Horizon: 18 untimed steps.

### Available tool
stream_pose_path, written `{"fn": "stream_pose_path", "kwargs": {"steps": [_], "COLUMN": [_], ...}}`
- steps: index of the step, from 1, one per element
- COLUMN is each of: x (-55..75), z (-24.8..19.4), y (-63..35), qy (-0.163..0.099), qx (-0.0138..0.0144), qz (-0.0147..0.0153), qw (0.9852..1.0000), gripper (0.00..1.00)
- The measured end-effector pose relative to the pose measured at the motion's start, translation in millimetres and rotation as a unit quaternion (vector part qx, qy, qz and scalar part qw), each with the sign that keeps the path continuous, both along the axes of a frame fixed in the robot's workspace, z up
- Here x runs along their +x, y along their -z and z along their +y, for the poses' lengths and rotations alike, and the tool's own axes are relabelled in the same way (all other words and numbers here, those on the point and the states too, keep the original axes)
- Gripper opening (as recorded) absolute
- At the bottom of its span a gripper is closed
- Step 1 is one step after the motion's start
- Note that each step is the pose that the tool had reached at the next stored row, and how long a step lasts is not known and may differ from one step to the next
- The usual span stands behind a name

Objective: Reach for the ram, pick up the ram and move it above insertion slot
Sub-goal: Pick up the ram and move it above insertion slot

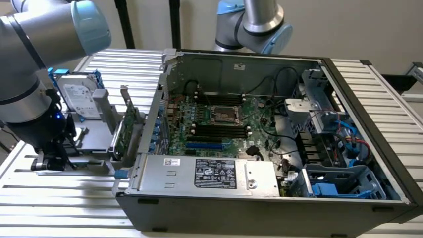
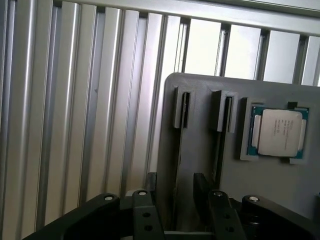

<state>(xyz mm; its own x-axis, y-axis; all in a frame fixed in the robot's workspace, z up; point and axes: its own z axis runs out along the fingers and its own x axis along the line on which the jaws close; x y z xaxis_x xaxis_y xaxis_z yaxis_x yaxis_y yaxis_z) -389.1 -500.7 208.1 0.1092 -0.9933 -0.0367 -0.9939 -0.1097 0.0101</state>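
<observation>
Slatted table (image 2: pixel 75 100) | jaws apart over grey holder (image 2: pixel 200 150) | processor (image 2: pixel 278 131) in recess

The ram (image 2: pixel 177 165): seen edge-on in the wrist view as a thin dark strip, standing on its long edge in a groove of the grey holder (image 2: pixel 200 150), its far end seated in an upright clip. Board colour and chips cannot be made out. The slots (image 1: pixel 218 130): long, black, parallel, on the motherboard (image 1: pixel 254 111) inside the open case (image 1: pixel 264 208).
</observation>
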Motion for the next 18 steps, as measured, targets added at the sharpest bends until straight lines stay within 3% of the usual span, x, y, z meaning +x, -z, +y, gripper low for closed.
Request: {"fn": "stream_pose_path", "kwargs": {"steps": [5,10,14,16,18], "x": [0.0,0.0,0.1,0.2,0.8], "z": [3.1,6.8,7.3,7.3,7.3], "y": [7.1,8.4,9.3,9.6,9.9], "qy": [-0.001,-0.001,-0.001,-0.001,-0.001], "qx": [0.0001,0.0002,0.0001,0.0001,0.0002], "qz": [0.0000,0.0000,0.0002,0.0005,0.0010], "qw": [1.0000,1.0000,1.0000,1.0000,1.0000], "gripper": [0.42,0.42,0.42,0.40,0.27]}}
